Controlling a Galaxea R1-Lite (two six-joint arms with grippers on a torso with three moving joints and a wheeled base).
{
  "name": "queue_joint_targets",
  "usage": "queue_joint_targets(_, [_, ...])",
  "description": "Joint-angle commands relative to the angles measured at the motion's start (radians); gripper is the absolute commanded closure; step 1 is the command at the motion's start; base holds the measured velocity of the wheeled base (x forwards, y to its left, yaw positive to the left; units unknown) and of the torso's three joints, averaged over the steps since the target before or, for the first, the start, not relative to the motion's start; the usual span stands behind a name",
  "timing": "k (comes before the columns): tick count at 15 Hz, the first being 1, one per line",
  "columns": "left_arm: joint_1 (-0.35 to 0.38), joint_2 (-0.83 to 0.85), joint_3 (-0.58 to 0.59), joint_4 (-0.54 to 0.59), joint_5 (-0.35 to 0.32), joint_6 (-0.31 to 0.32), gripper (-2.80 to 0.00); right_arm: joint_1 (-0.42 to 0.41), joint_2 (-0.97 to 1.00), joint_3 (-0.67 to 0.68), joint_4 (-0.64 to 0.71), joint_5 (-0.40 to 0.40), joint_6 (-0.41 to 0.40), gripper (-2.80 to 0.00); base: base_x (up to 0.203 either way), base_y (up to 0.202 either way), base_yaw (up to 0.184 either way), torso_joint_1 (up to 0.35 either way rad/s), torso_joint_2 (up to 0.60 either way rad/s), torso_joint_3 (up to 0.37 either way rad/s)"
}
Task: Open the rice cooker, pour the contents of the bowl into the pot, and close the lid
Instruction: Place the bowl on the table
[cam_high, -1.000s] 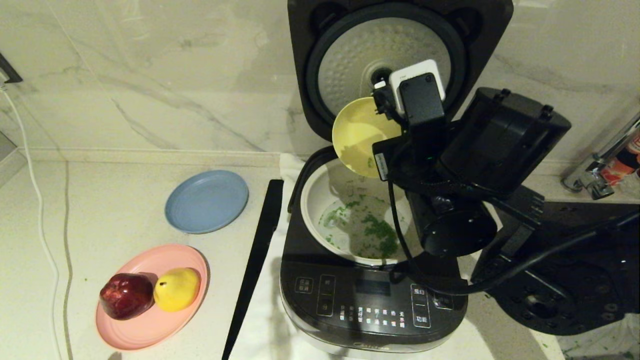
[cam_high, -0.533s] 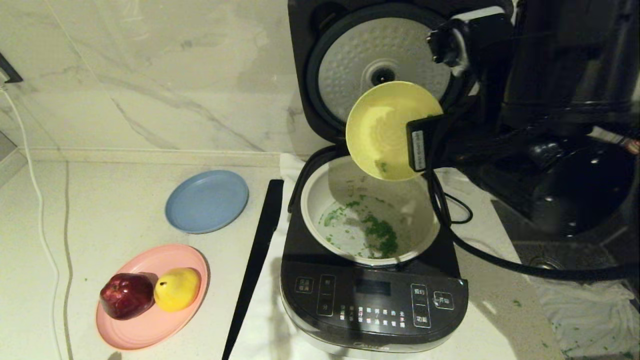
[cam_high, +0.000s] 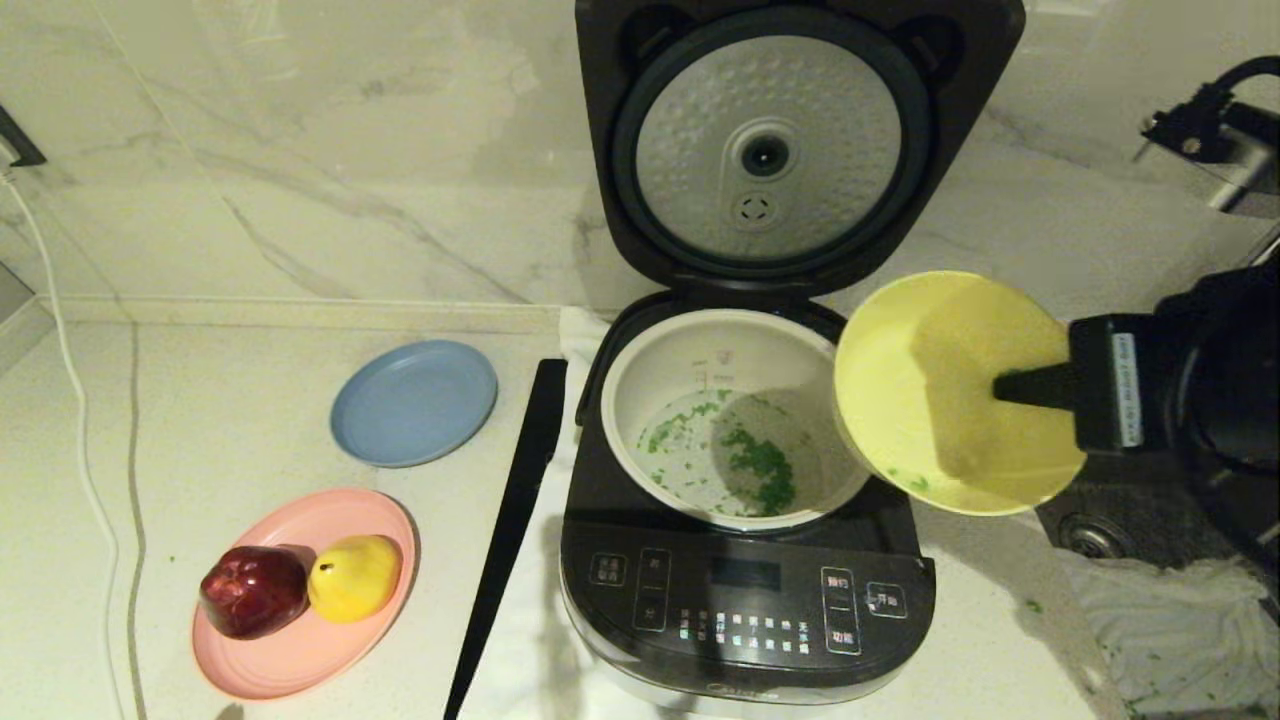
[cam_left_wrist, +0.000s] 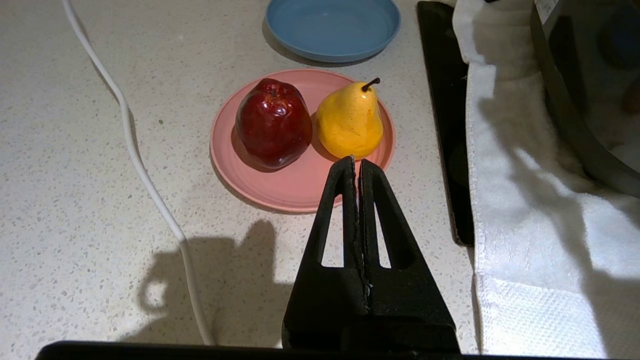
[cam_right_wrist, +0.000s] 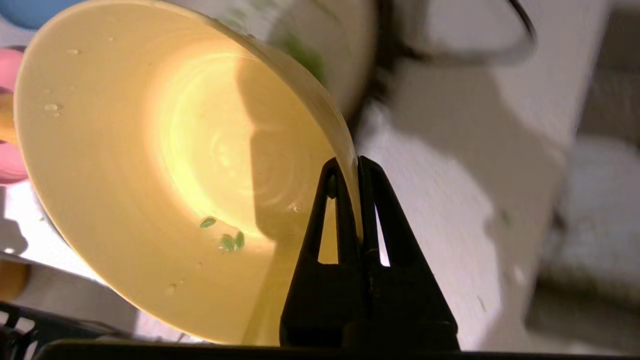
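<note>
The dark rice cooker (cam_high: 745, 590) stands with its lid (cam_high: 770, 150) swung up, dimpled silver plate showing. Chopped green contents (cam_high: 760, 465) lie on the floor of the cream-white pot (cam_high: 640, 400). My right gripper (cam_high: 1010, 385) is shut on the rim of the pale yellow bowl (cam_high: 940, 400), held tilted in the air just right of the pot, its mouth turned toward the cooker. In the right wrist view the bowl (cam_right_wrist: 150, 175) carries only a few green bits, and the gripper (cam_right_wrist: 349, 167) pinches its wall. My left gripper (cam_left_wrist: 356, 162) is shut and empty, low over the counter near the pink plate.
A pink plate (cam_high: 300, 650) with a red apple (cam_high: 252, 590) and yellow pear (cam_high: 352, 577) sits front left, a blue plate (cam_high: 413, 402) behind it. A black strip (cam_high: 515, 510) and a white towel (cam_left_wrist: 520, 200) lie along the cooker's left side. A white cable (cam_high: 75, 420) runs at the far left.
The right arm has swung the bowl away from above the pot, down and to the right of the cooker. The greens stay in the pot; the lid stays up.
</note>
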Motion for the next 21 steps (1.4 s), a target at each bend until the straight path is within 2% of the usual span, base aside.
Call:
queue_joint_targets(1, [0.0, -0.001, 0.003, 0.0, 0.001, 0.0, 0.0, -0.146, -0.058, 0.023, 0.063, 0.065, 0.011, 0.0, 0.0, 0.0, 0.0, 0.0, 0.0, 0.0])
queue_joint_targets(4, [0.0, -0.001, 0.004, 0.0, 0.001, 0.0, 0.0, -0.373, -0.109, 0.124, 0.095, 0.165, 0.011, 0.0, 0.0, 0.0, 0.0, 0.0, 0.0, 0.0])
queue_joint_targets(7, [0.0, -0.001, 0.003, 0.0, 0.001, 0.0, 0.0, -0.51, -0.131, 0.306, 0.092, 0.24, -0.001, 0.0, 0.0, 0.0, 0.0, 0.0, 0.0, 0.0])
queue_joint_targets(10, [0.0, -0.001, 0.003, 0.0, 0.001, 0.0, 0.0, -0.538, -0.104, 0.473, 0.006, 0.302, -0.005, 0.0, 0.0, 0.0, 0.0, 0.0, 0.0, 0.0])
queue_joint_targets(13, [0.0, -0.001, 0.003, 0.0, 0.001, 0.0, 0.0, -0.54, -0.007, 0.608, -0.185, 0.316, 0.002, 0.0, 0.0, 0.0, 0.0, 0.0, 0.0, 0.0])
queue_joint_targets(17, [0.0, -0.001, 0.003, 0.0, 0.001, 0.0, 0.0, -0.536, 0.055, 0.717, -0.325, 0.335, 0.028, 0.0, 0.0, 0.0, 0.0, 0.0, 0.0, 0.0])
queue_joint_targets(21, [0.0, -0.001, 0.003, 0.0, 0.001, 0.0, 0.0, -0.536, 0.165, 0.817, -0.52, 0.336, 0.037, 0.0, 0.0, 0.0, 0.0, 0.0, 0.0, 0.0])
